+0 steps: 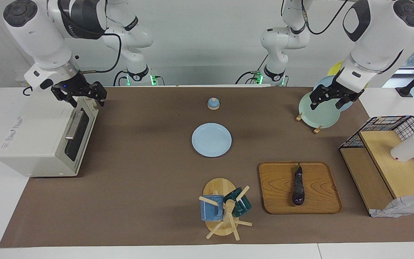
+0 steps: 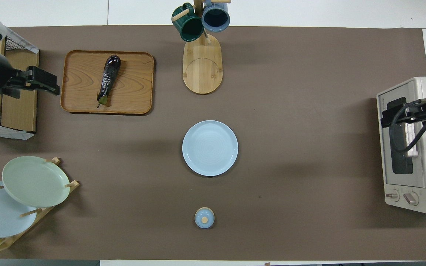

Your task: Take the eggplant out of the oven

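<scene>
Eggplant (image 1: 298,186) lies crosswise on the wooden tray (image 1: 276,187), touched by neither gripper, its thin stem end pointing toward the robots. The oven (image 1: 45,138) stands well apart at the right arm's end of the table, its door closed. The left gripper (image 1: 331,97) hangs in the air near the wooden tray, fingers spread and empty. The right gripper (image 1: 83,95) hovers over the oven's upper front corner, fingers likewise spread, holding nothing. A pale blue plate (image 1: 211,140) sits mid-table.
</scene>
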